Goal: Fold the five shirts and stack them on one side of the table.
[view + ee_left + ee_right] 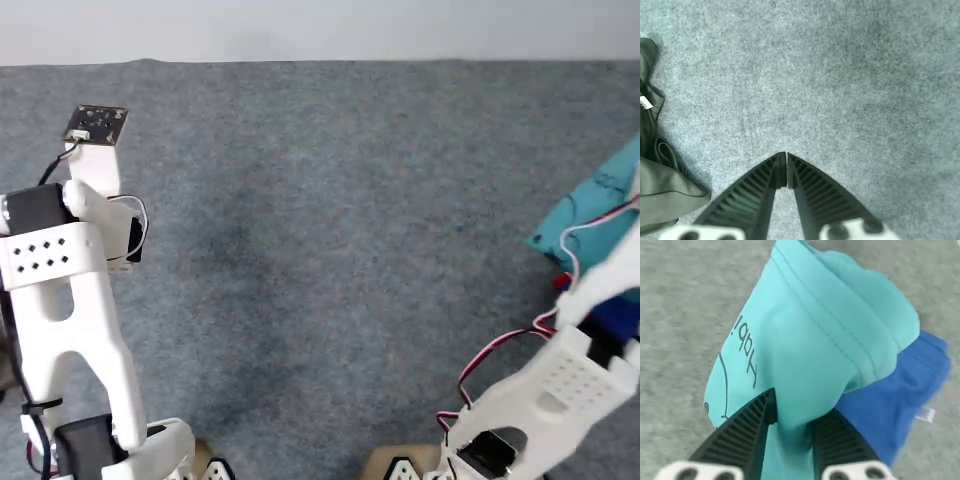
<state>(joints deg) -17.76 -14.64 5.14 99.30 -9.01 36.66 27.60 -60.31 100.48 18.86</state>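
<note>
My right gripper (pixel 792 427) is shut on a fold of the teal shirt (pixel 815 340), which has dark line print and is bunched up between the fingers. A blue shirt (pixel 890 410) with a small white label lies under and beside it. From above, the teal shirt (pixel 600 205) sits at the table's right edge, with the blue shirt (pixel 615 320) showing by the right arm (pixel 560 390). My left gripper (pixel 786 170) is shut with nothing in it, well above bare felt. A crumpled dark olive shirt (pixel 655 175) lies close beside it.
Grey felt (pixel 340 240) covers the whole table, with wide free room across the middle. The left arm (pixel 70 300) stands at the table's left side. A pale wall (pixel 320 30) runs along the far edge.
</note>
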